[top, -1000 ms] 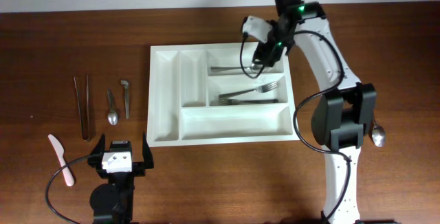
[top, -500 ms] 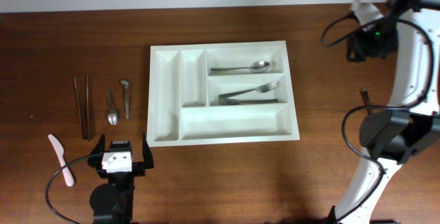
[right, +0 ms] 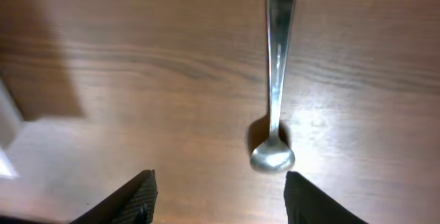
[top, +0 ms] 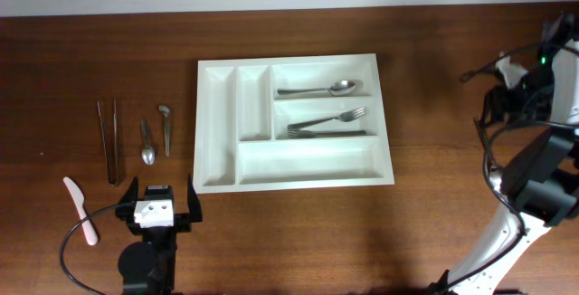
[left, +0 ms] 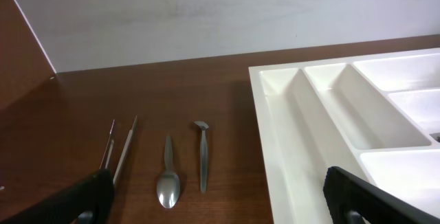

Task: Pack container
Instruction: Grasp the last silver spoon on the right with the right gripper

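Overhead view: the left arm (top: 149, 259) stands at the front edge of the table (top: 434, 232), near its left corner. The left gripper (top: 161, 192) points toward the far edge, with its fingers spread wide and nothing between them. The right arm (top: 543, 164) rises along the right edge and folds over the surface there (its fingers cannot be made out from above). The container (top: 298, 180) lies flat at the centre of the table, close beside the left gripper and well apart from the right arm, with its long sides parallel to the front edge. A stored spoon (top: 318, 89) lies in its far horizontal compartment and forks (top: 327, 123) lie in the middle one. Between the container and the left edge lie metal tongs (top: 108, 141), a loose spoon (top: 147, 143) and a short metal utensil (top: 165, 128). A pale pink knife (top: 80, 210) lies nearer the front edge. Left wrist view: the same three metal items lie side by side without touching, just beside the container's left wall. Right wrist view: the right gripper (right: 220, 200) hangs above bare wood with its fingers parted and gripping nothing. Below it lies a right-side spoon (right: 277, 80), bowl toward the camera and handle pointing away.
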Robot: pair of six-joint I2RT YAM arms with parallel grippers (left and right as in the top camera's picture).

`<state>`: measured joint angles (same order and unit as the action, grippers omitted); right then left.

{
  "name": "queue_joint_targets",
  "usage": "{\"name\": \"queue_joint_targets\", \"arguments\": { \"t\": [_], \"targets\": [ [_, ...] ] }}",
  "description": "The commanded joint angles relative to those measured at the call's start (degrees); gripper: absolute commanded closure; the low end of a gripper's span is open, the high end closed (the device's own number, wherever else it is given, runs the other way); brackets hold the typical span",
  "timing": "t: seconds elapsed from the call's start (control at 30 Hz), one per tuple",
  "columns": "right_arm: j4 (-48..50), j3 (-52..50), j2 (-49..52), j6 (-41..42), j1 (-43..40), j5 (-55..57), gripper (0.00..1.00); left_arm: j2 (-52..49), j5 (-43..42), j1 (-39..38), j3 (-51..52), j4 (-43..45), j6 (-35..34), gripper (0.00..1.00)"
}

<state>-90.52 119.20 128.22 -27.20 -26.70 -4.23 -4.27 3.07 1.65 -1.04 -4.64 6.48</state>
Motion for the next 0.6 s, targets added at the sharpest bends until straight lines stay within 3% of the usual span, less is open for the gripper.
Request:
{"name": "queue_joint_targets", "arguments": {
  "t": [0.0, 0.57],
  "targets": [
    [3.0, -6.5, 0.0, -0.6, -2.4, 0.5, 0.40, 0.4, 0.2, 0.3, 0.5, 0.2, 0.9, 0.01],
    [15.3, -20.9, 0.0, -5.6, -4.9, 5.7, 0.44, 0.4, 0.2, 0.3, 0.5, 0.2, 0.9, 0.01]
  ]
}}
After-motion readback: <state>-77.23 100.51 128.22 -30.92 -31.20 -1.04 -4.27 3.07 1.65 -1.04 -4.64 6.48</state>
